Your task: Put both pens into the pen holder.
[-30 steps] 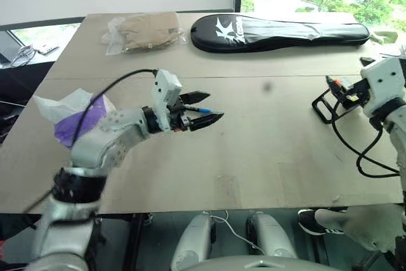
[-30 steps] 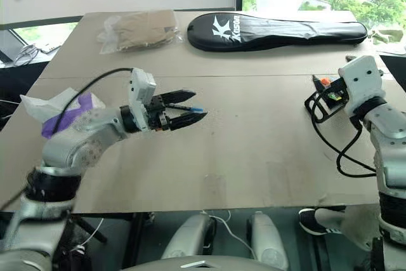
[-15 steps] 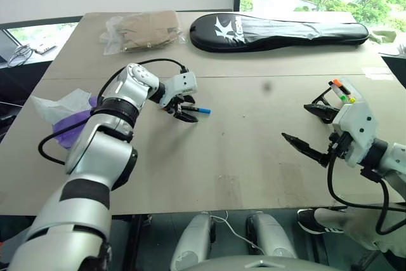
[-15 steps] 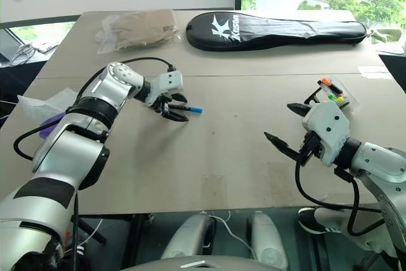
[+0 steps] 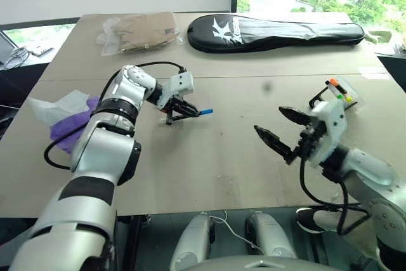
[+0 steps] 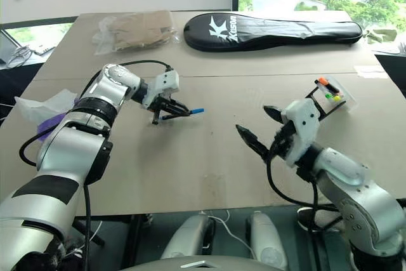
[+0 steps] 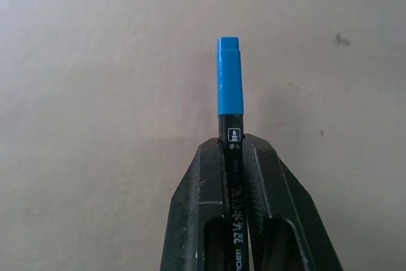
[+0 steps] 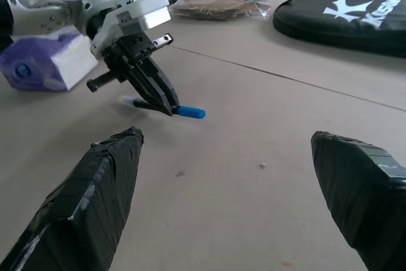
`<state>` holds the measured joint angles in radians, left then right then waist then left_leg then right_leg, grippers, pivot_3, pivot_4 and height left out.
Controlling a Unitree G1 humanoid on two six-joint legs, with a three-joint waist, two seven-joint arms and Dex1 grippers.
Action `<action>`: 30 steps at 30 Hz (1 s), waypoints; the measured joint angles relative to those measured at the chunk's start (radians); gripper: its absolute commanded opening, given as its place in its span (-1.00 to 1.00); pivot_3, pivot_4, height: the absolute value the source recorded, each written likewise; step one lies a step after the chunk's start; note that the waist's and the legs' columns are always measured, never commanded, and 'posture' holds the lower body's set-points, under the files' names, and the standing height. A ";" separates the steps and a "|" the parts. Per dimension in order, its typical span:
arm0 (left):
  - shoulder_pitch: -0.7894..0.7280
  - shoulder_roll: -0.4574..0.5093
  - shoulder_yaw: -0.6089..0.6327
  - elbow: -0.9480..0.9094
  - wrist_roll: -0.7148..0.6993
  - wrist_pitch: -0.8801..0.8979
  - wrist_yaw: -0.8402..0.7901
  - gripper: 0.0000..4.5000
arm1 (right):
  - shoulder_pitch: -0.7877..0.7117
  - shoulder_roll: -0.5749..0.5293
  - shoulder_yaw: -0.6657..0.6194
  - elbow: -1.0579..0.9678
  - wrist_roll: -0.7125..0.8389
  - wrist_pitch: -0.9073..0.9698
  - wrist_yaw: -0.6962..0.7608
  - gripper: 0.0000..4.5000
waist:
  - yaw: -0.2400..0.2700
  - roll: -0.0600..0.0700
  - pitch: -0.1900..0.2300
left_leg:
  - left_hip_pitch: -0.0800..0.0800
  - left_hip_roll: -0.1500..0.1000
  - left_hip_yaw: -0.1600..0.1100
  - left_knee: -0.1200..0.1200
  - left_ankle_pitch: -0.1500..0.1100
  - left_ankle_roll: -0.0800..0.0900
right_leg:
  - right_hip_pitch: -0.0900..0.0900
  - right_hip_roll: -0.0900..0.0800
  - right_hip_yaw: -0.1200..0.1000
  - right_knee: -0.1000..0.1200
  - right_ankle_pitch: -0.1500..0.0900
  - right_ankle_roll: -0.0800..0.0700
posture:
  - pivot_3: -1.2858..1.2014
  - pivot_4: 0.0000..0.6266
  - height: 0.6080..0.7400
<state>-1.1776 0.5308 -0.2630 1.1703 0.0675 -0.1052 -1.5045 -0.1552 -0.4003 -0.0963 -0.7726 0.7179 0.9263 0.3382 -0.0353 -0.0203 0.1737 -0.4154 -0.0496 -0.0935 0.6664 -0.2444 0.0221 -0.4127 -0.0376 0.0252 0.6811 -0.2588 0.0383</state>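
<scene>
- Right gripper (image 5: pixel 283 132) is seen nearest, over the near right part of the table (image 5: pixel 222 169); its black fingers (image 8: pixel 95 188) are spread wide, nothing is held between them.
- Clear pen holder (image 5: pixel 335 93) with black frame is placed just beyond the right gripper, near the right table edge; an orange pen (image 5: pixel 332 83) and yellow-green bits are seen inside it.
- Purple tissue box (image 5: pixel 70 128) with white tissue sticking up is found at the left edge of the table.
- Left gripper (image 5: pixel 185 110) is set mid-left on the table, lowered to the surface, pinched tight on the black pen (image 7: pixel 229 157); in the left wrist view the barrel is clamped between both fingers (image 7: pixel 193 220).
- The blue end of the pen (image 5: pixel 204 112) is pointed right, sticking out past the fingertips; the other end sticks out behind the gripper in the right wrist view. Whether the pen is touching the table cannot be told.
- Black pen is well apart from the pen holder, with bare table between.
- Plastic bag with tan contents (image 5: pixel 143 30) is laid at the far left.
- Black racket cover (image 5: pixel 276 30) with white logo is laid along the far edge, centre to right.
</scene>
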 measured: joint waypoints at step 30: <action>0.432 0.035 0.115 -1.240 -0.426 0.625 0.224 -1.00 | -0.351 0.131 -0.078 0.360 0.577 0.254 -0.285 -0.95 | -0.005 0.002 0.000 | 0.001 0.000 0.001 0.000 0.000 -0.001 | -0.001 0.000 0.003 0.003 0.000 0.000 | 0.03 -0.52 1.00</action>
<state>-0.7459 0.5655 -0.1482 -0.0701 -0.3581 0.5199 -1.2806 -0.5058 -0.2693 -0.1744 -0.4128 1.2951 1.1806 0.0528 -0.0400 -0.0182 0.1736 -0.4142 -0.0494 -0.0921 0.6665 -0.2442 0.0216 -0.4140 -0.0375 0.0281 0.6841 -0.2586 0.0380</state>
